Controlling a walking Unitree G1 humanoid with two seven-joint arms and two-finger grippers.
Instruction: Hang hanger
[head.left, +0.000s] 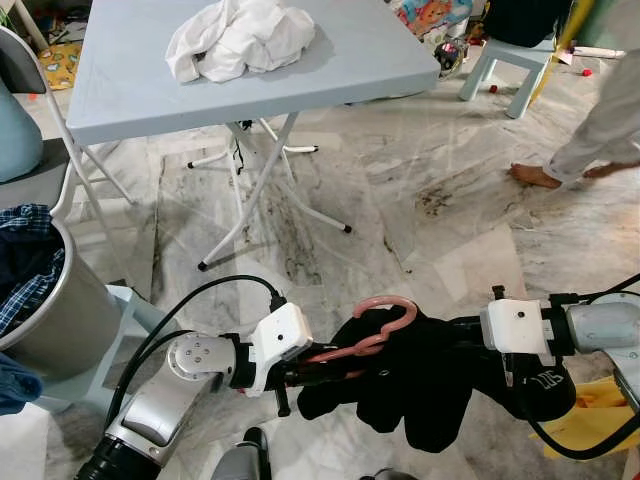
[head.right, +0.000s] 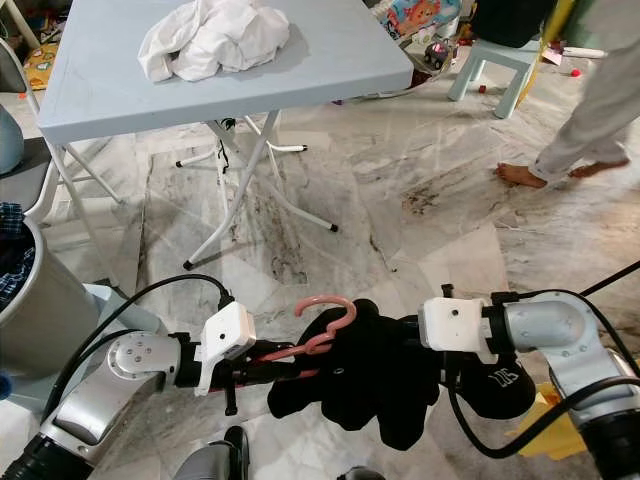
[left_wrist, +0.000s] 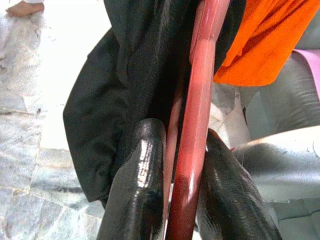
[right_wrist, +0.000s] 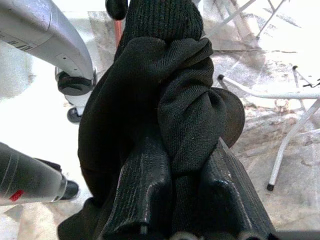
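A pink hanger (head.left: 372, 330) with a black garment (head.left: 420, 385) draped over it is held low in front of me, between both arms. My left gripper (head.left: 305, 375) is shut on the hanger's bar; in the left wrist view its black fingers (left_wrist: 137, 190) clamp the reddish bar (left_wrist: 197, 125). From the right, my right gripper (head.left: 455, 345) is shut on a fold of the black garment (right_wrist: 187, 120), which bunches between its fingers (right_wrist: 145, 195). The hanger's hook (head.right: 330, 308) curls upward above the cloth.
A grey folding table (head.left: 130, 90) with a crumpled white cloth (head.left: 240, 38) stands ahead. A laundry basket (head.left: 50, 310) with blue clothes is at my left. A person's bare feet (head.left: 535, 175) are at the right, beside a pale stool (head.left: 510, 65). Marble floor lies between.
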